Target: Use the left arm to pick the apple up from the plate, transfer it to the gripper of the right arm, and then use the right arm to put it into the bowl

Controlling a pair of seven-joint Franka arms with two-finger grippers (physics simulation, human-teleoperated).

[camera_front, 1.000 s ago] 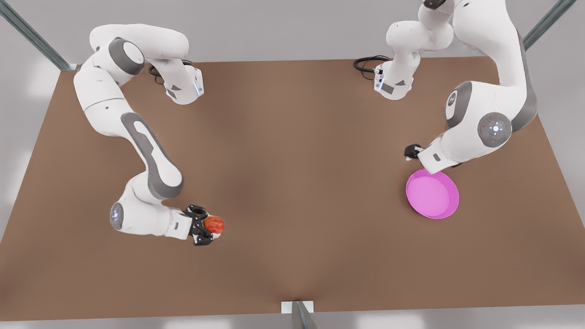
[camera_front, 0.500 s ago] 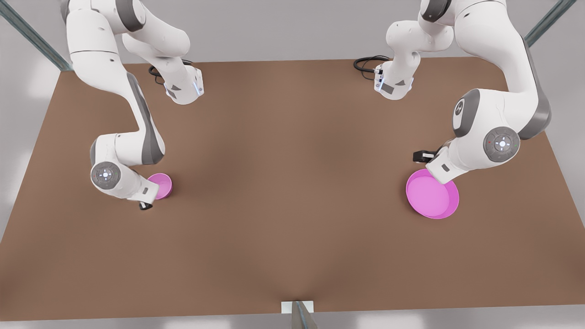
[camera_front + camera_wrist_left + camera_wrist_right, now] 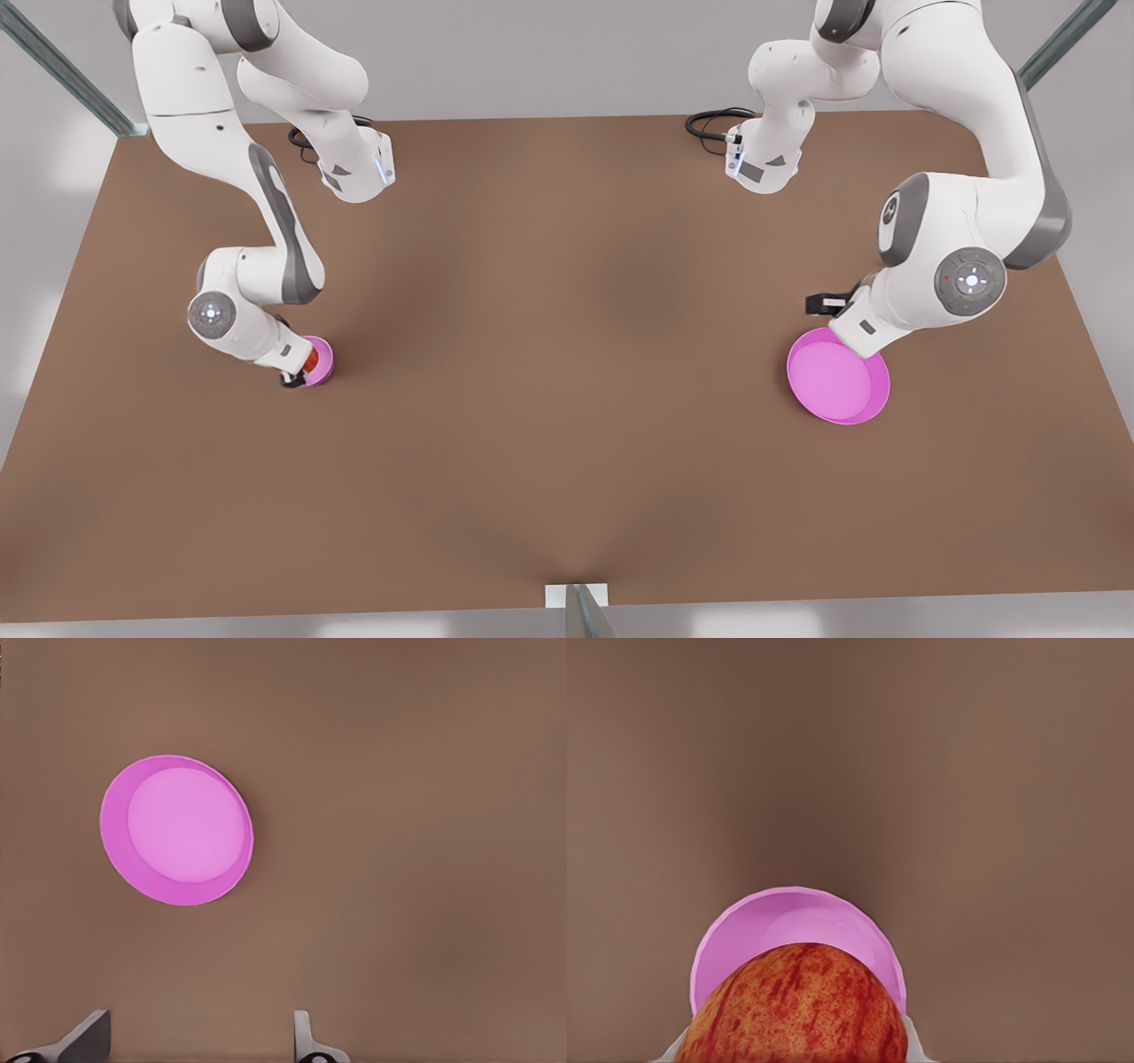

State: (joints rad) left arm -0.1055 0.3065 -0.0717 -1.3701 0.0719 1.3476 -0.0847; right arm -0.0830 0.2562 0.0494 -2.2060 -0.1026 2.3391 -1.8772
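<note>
I judged the handover done: the right gripper [image 3: 297, 377] clamped the apple [image 3: 796, 1005] just above the small pink bowl [image 3: 868, 943], release pending. The left gripper [image 3: 199, 1041] waited, fingers apart, beside the emptied plate [image 3: 177, 831].

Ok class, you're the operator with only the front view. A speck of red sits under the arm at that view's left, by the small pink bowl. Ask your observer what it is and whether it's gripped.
Observer: In the right wrist view it's the apple, red-streaked, gripped in the right end effector.
Operator: Is it over the bowl?
Observer: Yes, the bowl lies just below it, and what shows of its inside is bare.
Operator: And the other arm?
Observer: In the left wrist view the left end effector is open, beside the empty plate rather than over it.
</note>
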